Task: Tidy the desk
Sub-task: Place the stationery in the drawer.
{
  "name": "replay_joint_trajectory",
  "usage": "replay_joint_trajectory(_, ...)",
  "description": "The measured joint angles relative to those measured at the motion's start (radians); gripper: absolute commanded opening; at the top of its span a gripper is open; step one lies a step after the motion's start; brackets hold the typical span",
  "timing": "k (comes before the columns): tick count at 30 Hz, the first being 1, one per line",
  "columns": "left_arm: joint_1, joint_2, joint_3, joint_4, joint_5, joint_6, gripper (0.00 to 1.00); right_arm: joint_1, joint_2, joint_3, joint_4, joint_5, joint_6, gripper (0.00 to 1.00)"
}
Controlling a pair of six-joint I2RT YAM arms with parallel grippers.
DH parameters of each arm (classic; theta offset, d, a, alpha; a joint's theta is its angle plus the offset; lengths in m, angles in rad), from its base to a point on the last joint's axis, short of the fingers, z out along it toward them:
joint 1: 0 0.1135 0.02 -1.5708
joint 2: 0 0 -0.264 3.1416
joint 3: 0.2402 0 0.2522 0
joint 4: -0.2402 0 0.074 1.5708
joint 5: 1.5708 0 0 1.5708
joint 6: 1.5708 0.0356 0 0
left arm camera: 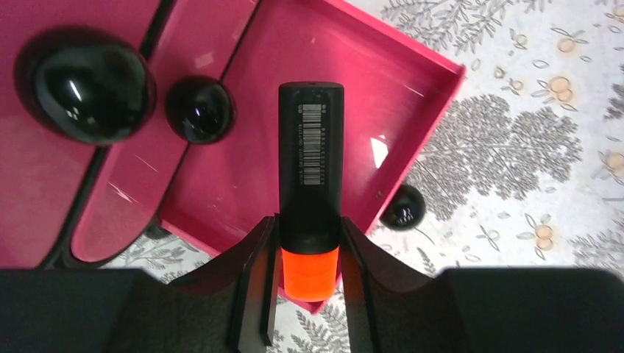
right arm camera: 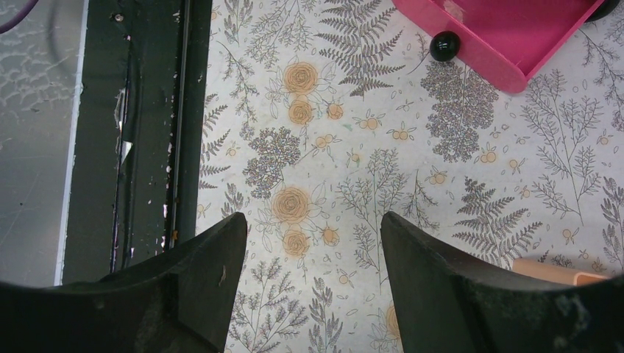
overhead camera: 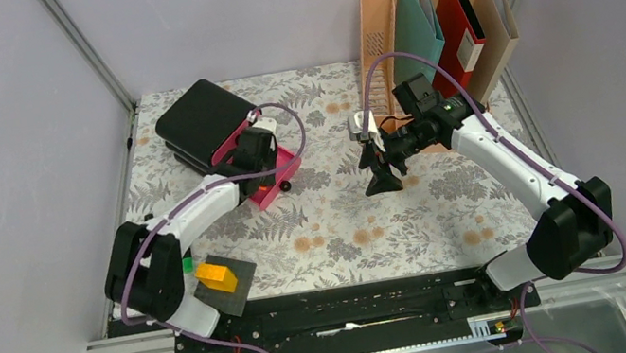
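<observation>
L gripper (left arm camera: 307,224) pinches the orange marker (left arm camera: 310,147) over the open pink drawer (left arm camera: 383,88). It should go low & let go slow, so it lands inside. R gripper (right arm camera: 313,228) spread wide, empty, over the desk (right arm camera: 331,132).

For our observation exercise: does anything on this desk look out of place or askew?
The black drawer box sits askew on the desk, with one pink drawer pulled open. The left gripper holds an orange marker over that drawer. A yellow block lies on a dark pad at the near left corner.
</observation>
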Motion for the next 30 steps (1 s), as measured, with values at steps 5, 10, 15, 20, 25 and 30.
replay_joint_trajectory(5,-0.021,0.035,0.037,-0.008,-0.080,0.022,0.65,0.000,0.000,0.000,0.000,0.002,0.000,0.74)
replay_joint_trajectory(10,-0.042,0.008,0.061,-0.023,-0.088,0.022,0.70,0.000,0.000,0.000,0.000,0.002,0.000,0.74)
replay_joint_trajectory(15,-0.042,-0.159,0.056,-0.035,-0.087,0.011,0.89,0.000,0.000,0.000,0.000,0.002,-0.001,0.74)
replay_joint_trajectory(20,0.045,-0.422,-0.002,-0.006,-0.064,-0.029,0.99,0.000,0.000,0.000,0.000,0.002,-0.002,0.74)
replay_joint_trajectory(25,0.328,-0.577,-0.079,-0.004,0.025,-0.093,0.99,0.000,0.000,0.000,0.000,0.002,-0.003,0.74)
replay_joint_trajectory(30,0.674,-0.549,-0.089,-0.060,0.152,-0.154,0.99,0.000,0.000,0.000,0.000,0.001,-0.003,0.74)
